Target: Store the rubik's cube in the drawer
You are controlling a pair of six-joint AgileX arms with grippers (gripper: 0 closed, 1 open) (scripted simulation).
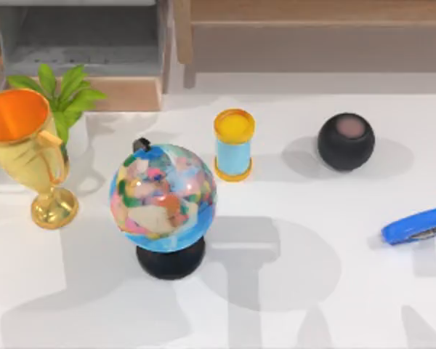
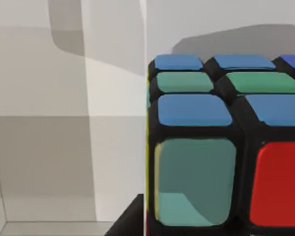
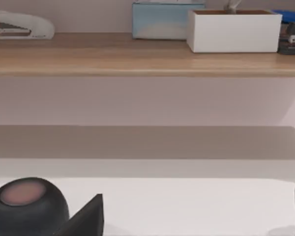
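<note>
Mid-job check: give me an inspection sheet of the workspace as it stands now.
Surface: white table, shadowed in places.
Job's things: rubik's cube close to the left wrist camera, pale walls behind it; open drawer at the top view's upper left.
Clutter: globe, gold trophy, green plant, yellow-capped blue cylinder, black ball, blue stapler.
Grippers: state cannot be told.
Cables: nothing seen.
Surroundings: wooden shelf holding a white stapler and a white box.
</note>
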